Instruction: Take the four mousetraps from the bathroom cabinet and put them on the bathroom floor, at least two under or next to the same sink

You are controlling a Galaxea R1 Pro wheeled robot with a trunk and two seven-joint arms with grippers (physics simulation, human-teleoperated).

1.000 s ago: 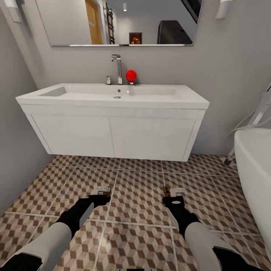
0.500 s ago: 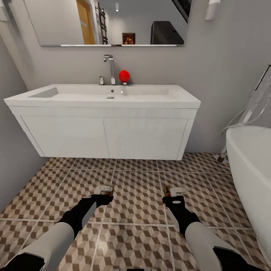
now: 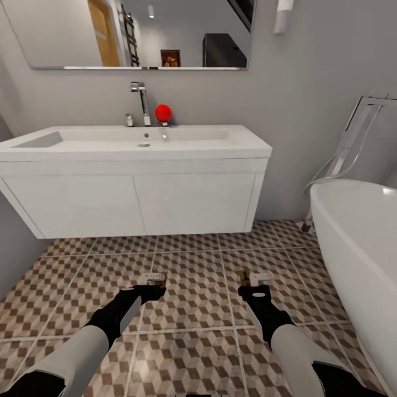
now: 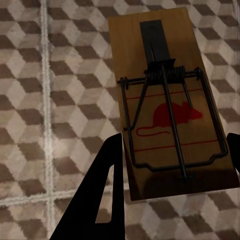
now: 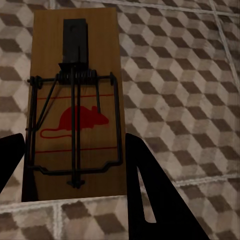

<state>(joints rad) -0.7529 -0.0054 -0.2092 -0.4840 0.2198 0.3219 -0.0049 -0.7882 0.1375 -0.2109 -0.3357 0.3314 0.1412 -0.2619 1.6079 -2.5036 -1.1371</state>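
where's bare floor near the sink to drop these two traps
Open tile lies ahead of the left gripper and right gripper, running to the shadowed strip under the bathroom sink. The bathroom floor between both held mousetraps is bare. It is tight beside the bathtub.

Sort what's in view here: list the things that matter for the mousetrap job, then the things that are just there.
Job:
left gripper shut on a mousetrap
right gripper shut on a second mousetrap
bathroom floor
bathroom sink

Just there:
red ball by the tap
mirror
bathtub
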